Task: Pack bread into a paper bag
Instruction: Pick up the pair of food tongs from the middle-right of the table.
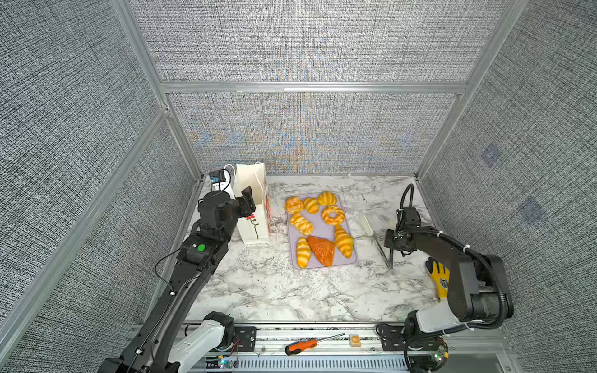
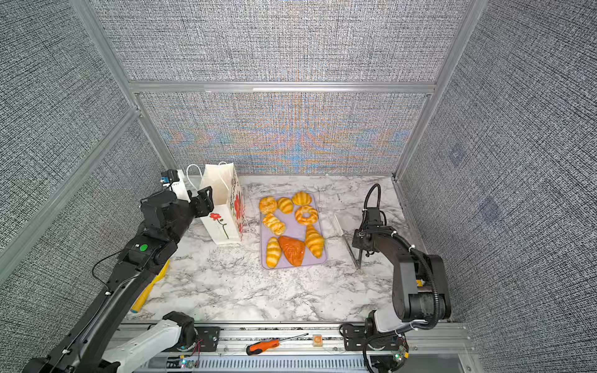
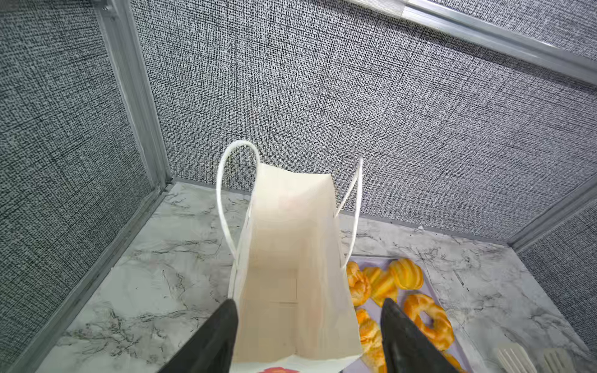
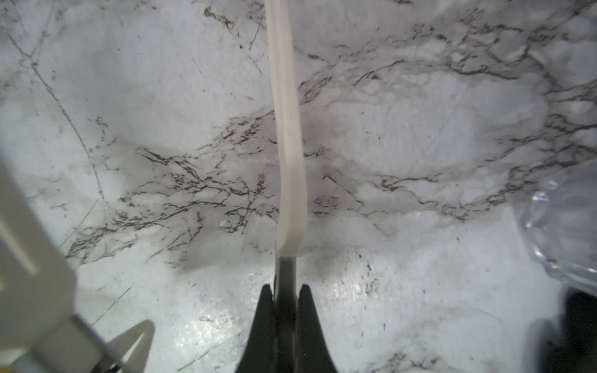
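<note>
Left pincer (image 3: 309,302) spread wide astride the paper bag (image 3: 290,226) mouth, probably to steady it. Bread (image 1: 332,214) waits on the tray (image 1: 321,230), bag's three o'clock. Right pincer (image 4: 285,286) clamps the tongs (image 4: 286,129) off the counter (image 1: 274,290), likely for serving.

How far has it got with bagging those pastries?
Nothing is packed yet: the paper bag stands open and empty, and all eight pastries lie on the lilac tray. In hand: the right jaws are shut on the tongs, while the left jaws stand open astride the bag's mouth. To do: every pastry.
</note>
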Available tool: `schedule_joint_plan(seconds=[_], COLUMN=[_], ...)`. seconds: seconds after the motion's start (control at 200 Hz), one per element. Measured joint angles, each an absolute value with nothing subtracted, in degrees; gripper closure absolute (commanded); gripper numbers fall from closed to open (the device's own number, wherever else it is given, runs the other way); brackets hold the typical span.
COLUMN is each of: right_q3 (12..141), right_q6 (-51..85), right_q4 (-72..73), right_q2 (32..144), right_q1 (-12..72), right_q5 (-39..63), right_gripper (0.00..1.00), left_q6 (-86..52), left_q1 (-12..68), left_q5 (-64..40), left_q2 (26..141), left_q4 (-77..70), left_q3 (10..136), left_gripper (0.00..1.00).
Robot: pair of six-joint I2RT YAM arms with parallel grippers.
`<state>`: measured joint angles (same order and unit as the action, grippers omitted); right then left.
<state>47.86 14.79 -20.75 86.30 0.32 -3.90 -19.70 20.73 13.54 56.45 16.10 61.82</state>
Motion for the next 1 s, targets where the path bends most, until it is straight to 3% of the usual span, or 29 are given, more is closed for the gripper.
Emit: schedule_joint_plan(seconds=[0.325, 0.62, 0.996], right_q3=[50.7, 54.0, 59.6], right_q6=[15.1, 16.5, 21.6], right_q4=[-20.8, -19.0, -12.5], right_q2=[82.2, 79.7, 81.6], right_q1=[-1.3, -1.9, -1.9], right_q5=[2.5, 12.6, 27.2], right_gripper=[1.0, 1.0, 1.0], left_q6=[-19.7, -17.2, -12.5], left_q1=[25.5, 35.3, 38.2], left_q5=[14.0, 12.6, -3.5], left_q2=[58.5, 68.2, 79.3], left_q4=[16.4, 15.4, 10.7], left_q3=[64.8, 73.6, 79.9], left_gripper=[0.32, 0.33, 0.26])
